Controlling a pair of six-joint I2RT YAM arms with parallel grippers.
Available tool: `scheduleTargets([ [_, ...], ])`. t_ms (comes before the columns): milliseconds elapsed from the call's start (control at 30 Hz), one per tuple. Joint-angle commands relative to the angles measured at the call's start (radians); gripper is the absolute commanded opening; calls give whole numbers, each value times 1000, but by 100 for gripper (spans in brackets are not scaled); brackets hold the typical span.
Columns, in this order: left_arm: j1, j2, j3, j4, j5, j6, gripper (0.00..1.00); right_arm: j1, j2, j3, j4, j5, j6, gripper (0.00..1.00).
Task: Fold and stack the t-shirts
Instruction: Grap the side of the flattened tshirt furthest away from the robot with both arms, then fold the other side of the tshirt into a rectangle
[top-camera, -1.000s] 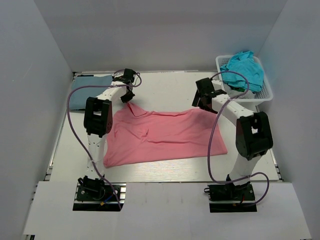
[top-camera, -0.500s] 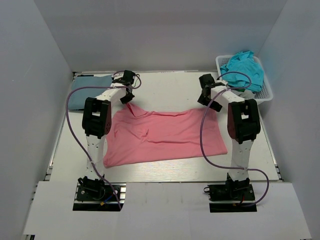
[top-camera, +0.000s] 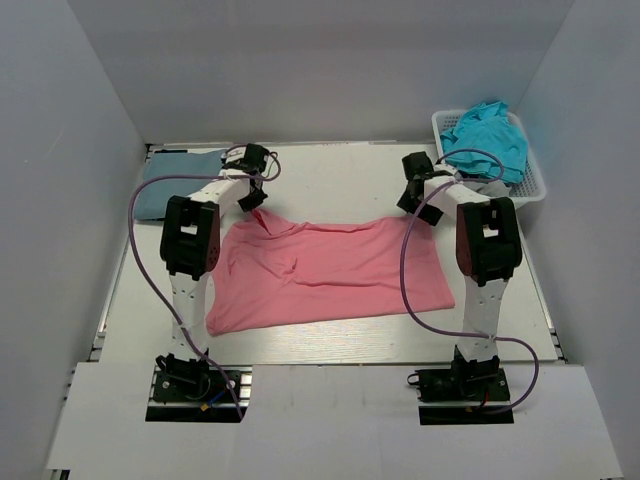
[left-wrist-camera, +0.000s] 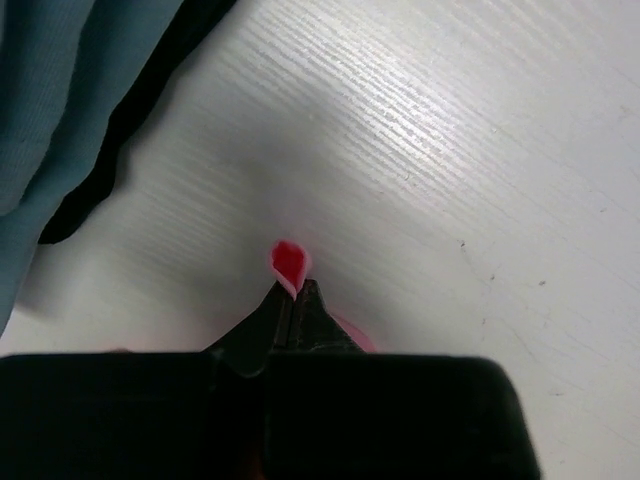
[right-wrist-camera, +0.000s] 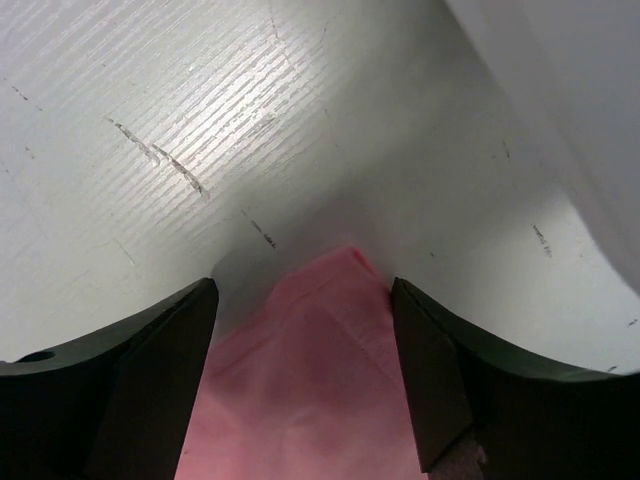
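Note:
The salmon-pink t-shirt (top-camera: 325, 268) lies spread across the middle of the table. My left gripper (top-camera: 258, 198) is shut on its far left corner; a pinched tip of pink cloth (left-wrist-camera: 289, 264) pokes out between the fingers. My right gripper (top-camera: 412, 210) is open and hangs low over the shirt's far right corner (right-wrist-camera: 335, 330), one finger on each side of it. The dusty grey-blue t-shirt (top-camera: 170, 180) lies folded at the far left, with a dark one (left-wrist-camera: 140, 110) under it. The teal t-shirt (top-camera: 490, 140) is heaped in the basket.
The white lattice basket (top-camera: 528, 188) stands at the far right corner, close to my right arm. White walls close in the table at the back and both sides.
My right arm has swung in toward the shirt's far right corner and its gripper has come down over it. My left gripper has stayed at the far left corner.

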Motion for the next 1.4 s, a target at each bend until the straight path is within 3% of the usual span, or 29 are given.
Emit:
scheduleTargets([
  [0,6,-65,-40,-33,28,-7,0,-14,31,-43,48,-52,11,74],
  [67,6,-65,-40,-33,28,-7,0,-13,17,-60,67,-47,9,67],
  [167,6,-74,-19,-42,37,-7,0,-13,-2,-80,88,-35,-11,45],
  [200,6,-86,-19,-42,37,-7,0,-13,-6,-80,91,-34,-29,30],
  [233,6,-86,-19,-51,37,-7,0,-13,-9,-82,90,-31,-35,5],
  [267,6,-103,-19,-51,37,-7,0,-14,-9,-76,87,-17,-34,0],
  [467,6,-204,-66,-70,37,-7,0,-10,-22,-62,67,5,-86,0],
  [833,6,-414,-229,-191,57,-98,0,-1,-275,-254,169,20,-184,0],
  [1033,6,-557,-365,-251,77,-119,0,7,-396,-384,226,-8,-224,0],
  [1233,-3,-715,-592,-235,203,-155,0,7,-483,-455,229,-34,-216,0],
  [1367,-3,-784,-647,-272,212,-175,0,7,-525,-485,234,-38,-212,0],
])
